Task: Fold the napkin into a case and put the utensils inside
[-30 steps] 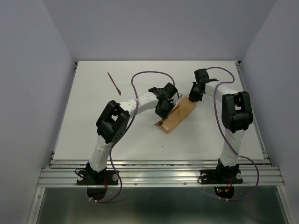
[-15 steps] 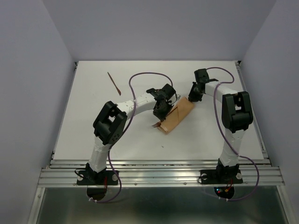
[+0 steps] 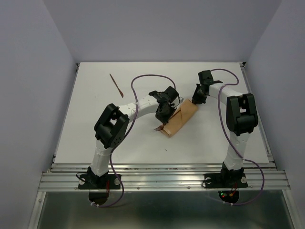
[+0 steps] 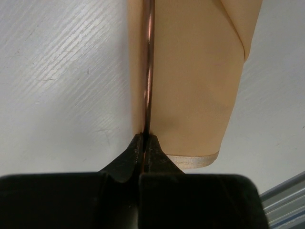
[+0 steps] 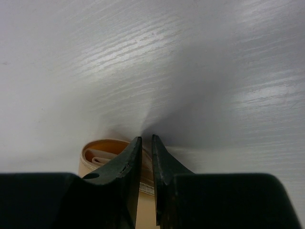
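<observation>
The napkin lies folded as a narrow tan case (image 3: 180, 118), slanting across the middle of the table. My left gripper (image 3: 164, 112) hovers over its left edge, shut on a thin reddish-brown utensil (image 4: 148, 71). In the left wrist view that utensil runs lengthwise along the left side of the case (image 4: 195, 86), away from my left gripper (image 4: 144, 139). My right gripper (image 3: 196, 98) sits at the case's far end. In the right wrist view my right gripper (image 5: 146, 141) is pinched on the rim of the case's end (image 5: 97, 151). A second utensil (image 3: 116, 85) lies alone at the far left.
A purple cable (image 3: 143, 78) loops above the table behind the left arm. The table's side rails (image 3: 66, 114) and a metal front rail (image 3: 162, 167) bound the white surface. Grey walls enclose the back and sides.
My left arm's elbow has drifted slightly left and its gripper has edged a little with the utensil along the case. The right arm has stayed put.
</observation>
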`<state>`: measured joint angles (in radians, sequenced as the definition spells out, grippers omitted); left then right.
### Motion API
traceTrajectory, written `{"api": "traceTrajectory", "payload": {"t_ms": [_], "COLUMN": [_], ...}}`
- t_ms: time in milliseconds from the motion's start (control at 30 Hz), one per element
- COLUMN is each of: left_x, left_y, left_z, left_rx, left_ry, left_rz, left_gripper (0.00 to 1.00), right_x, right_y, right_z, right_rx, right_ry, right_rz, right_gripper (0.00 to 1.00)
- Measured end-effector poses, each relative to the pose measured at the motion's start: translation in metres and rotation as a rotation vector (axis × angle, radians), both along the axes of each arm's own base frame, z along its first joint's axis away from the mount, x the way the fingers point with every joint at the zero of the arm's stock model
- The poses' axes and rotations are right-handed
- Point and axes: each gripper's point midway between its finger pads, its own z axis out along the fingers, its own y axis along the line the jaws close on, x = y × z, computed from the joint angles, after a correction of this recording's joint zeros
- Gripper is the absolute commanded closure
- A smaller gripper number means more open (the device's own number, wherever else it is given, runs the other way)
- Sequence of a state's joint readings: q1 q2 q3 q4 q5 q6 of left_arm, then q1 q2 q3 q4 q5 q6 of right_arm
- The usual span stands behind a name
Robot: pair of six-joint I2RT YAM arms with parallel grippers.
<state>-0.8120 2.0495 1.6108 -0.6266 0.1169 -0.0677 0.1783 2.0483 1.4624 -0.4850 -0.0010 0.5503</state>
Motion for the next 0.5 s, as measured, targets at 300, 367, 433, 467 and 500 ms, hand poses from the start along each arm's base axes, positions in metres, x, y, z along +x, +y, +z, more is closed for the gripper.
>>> {"api": "traceTrajectory", "payload": {"t_ms": [300,367,433,467,500], "left_x": [-0.0049,-0.0047,-0.0036,-0.0020,0.0002], "left_y": [0.0021,0.0011,-0.0006,-0.0028,-0.0055], "left_z": [-0.0028,-0.0016,0.0010,0.0031,0.0060], "left_rx": [0.002,-0.002,-0.007,-0.014,-0.020], "left_ry": [0.017,0.017,0.016,0.012,0.008], "left_rz": [-0.004,-0.005,-0.006,-0.007,-0.007], "left_gripper": [1.00,1.00,1.00,1.00,1.00], "right_x": [-0.0005,-0.0010,-0.0013,-0.0013,-0.0015], "right_y": [0.0024,0.0044,0.0057,0.0058,0.0060], "right_z": [0.0001,0.0002,0.0004,0.0004,0.0003], "right_rx": [0.006,0.008,0.009,0.008,0.009], "right_ry": [0.001,0.001,0.001,0.001,0.002], "right_rz": [0.005,0.008,0.010,0.010,0.011], "right_gripper": [0.80,0.80,0.80,0.80,0.80]}}
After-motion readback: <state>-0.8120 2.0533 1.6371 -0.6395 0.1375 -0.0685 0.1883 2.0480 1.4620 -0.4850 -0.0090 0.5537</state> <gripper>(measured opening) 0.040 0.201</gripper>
